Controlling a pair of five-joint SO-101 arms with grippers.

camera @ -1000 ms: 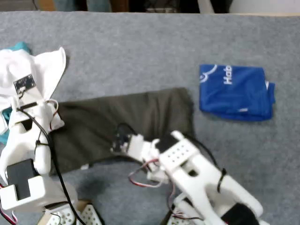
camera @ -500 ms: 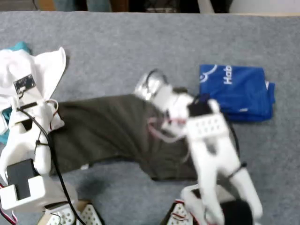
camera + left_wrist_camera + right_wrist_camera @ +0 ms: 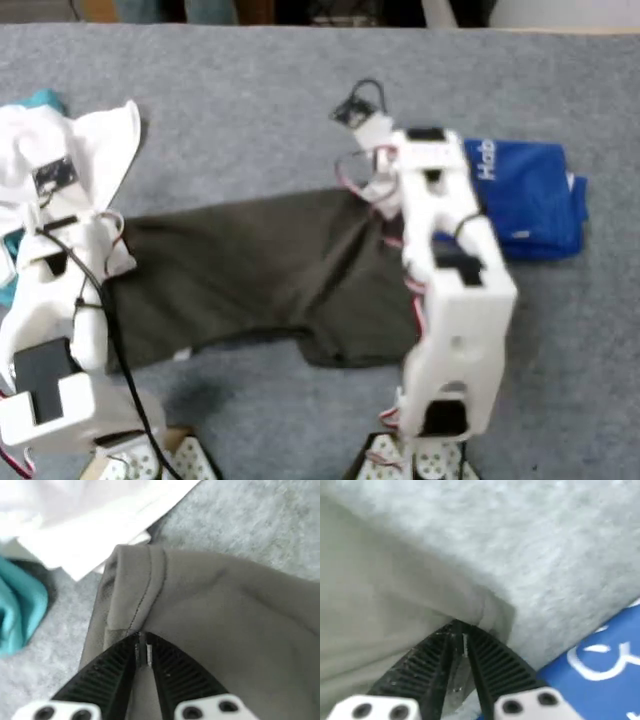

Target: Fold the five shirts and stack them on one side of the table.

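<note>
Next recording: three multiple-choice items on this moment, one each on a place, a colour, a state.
1. The folded blue shirt lies: A) on the table, right of the dark shirt in the high view; B) in a basket; C) on the floor.
2. The shirt under the white shirt is: A) red; B) yellow; C) teal.
3. The left gripper is: A) wide open; B) shut on the dark shirt; C) holding a hanger.
1A, the high view shows it there; 2C, the teal shirt shows at the white shirt's edge; 3B, its jaws pinch the dark hem.
</note>
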